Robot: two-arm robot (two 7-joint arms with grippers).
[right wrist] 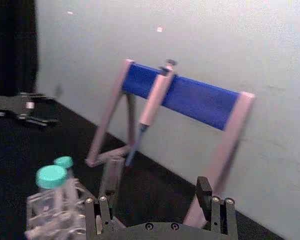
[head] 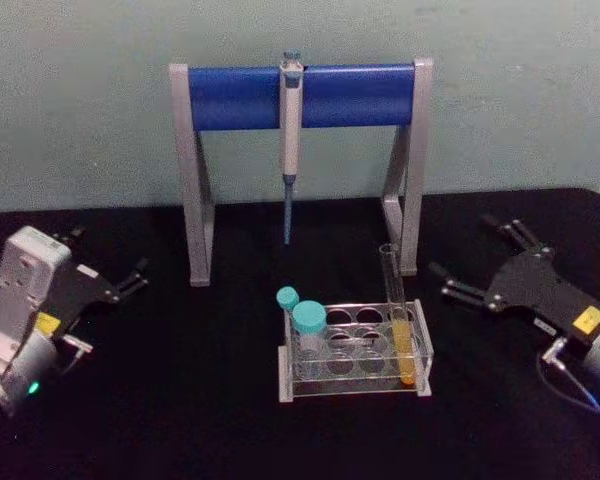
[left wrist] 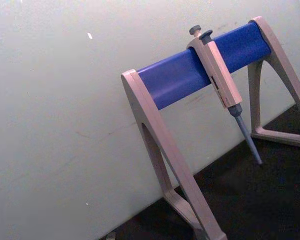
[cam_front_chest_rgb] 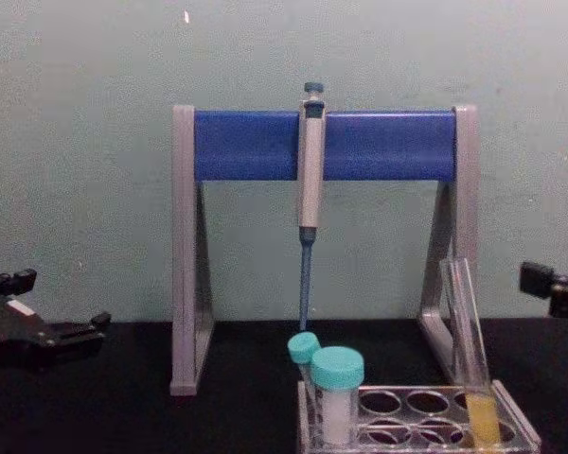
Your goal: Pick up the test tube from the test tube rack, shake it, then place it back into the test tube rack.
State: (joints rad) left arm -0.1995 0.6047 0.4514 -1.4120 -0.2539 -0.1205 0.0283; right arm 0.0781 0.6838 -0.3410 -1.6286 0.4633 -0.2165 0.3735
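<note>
Glass test tube (head: 394,300) leans in right-end hole of test tube rack (head: 340,386), mid-table. Right gripper (head: 480,258) near rack, jaws wide, empty, seemingly aimed for pickup. Left gripper (head: 105,258) parked by left edge, jaws apart, empty.

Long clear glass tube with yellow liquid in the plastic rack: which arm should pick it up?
Right. The test tube stands at the right end of the clear rack, nearer the open right gripper; the left gripper would reach past the teal-capped tubes.
</note>
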